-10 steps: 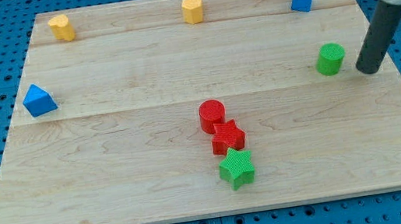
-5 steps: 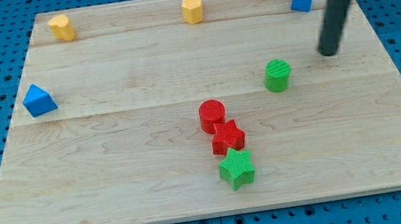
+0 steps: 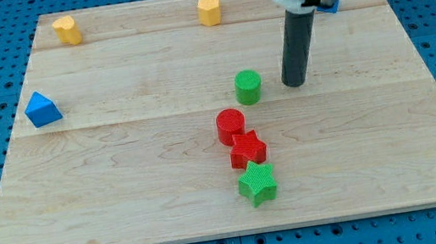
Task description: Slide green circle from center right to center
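Note:
The green circle (image 3: 248, 87) stands on the wooden board (image 3: 122, 170) near the middle, just above and to the right of the red circle (image 3: 230, 125). My tip (image 3: 294, 83) rests on the board a short way to the right of the green circle, with a small gap between them. The dark rod rises from the tip toward the view's top.
A red star (image 3: 247, 149) and a green star (image 3: 257, 183) lie below the red circle in a line. A blue triangle (image 3: 42, 108) sits at the left. Two yellow blocks (image 3: 66, 29) (image 3: 209, 10) stand along the top edge. A blue cube (image 3: 333, 5) is mostly hidden behind the arm.
The green circle has slid left from the board's right side to near the middle. My tip has followed it leftward and my arm now covers most of the blue cube.

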Available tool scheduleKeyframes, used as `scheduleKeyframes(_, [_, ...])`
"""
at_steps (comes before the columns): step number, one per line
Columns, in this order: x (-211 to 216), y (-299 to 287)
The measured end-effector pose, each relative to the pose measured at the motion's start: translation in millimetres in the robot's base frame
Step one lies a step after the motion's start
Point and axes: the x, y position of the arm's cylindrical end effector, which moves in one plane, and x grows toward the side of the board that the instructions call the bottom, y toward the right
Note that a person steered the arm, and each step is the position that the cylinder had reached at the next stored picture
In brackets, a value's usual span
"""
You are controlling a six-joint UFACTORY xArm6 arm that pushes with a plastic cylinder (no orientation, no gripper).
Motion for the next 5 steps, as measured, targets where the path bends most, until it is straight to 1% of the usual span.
scheduleKeyframes(1, [-13,-41])
scheduleKeyframes(2, [-9,-81])
scheduleKeyframes(3, [-5,-88])
scheduleKeyframes(4, [-5,-57])
scheduleKeyframes(5, [-5,-65])
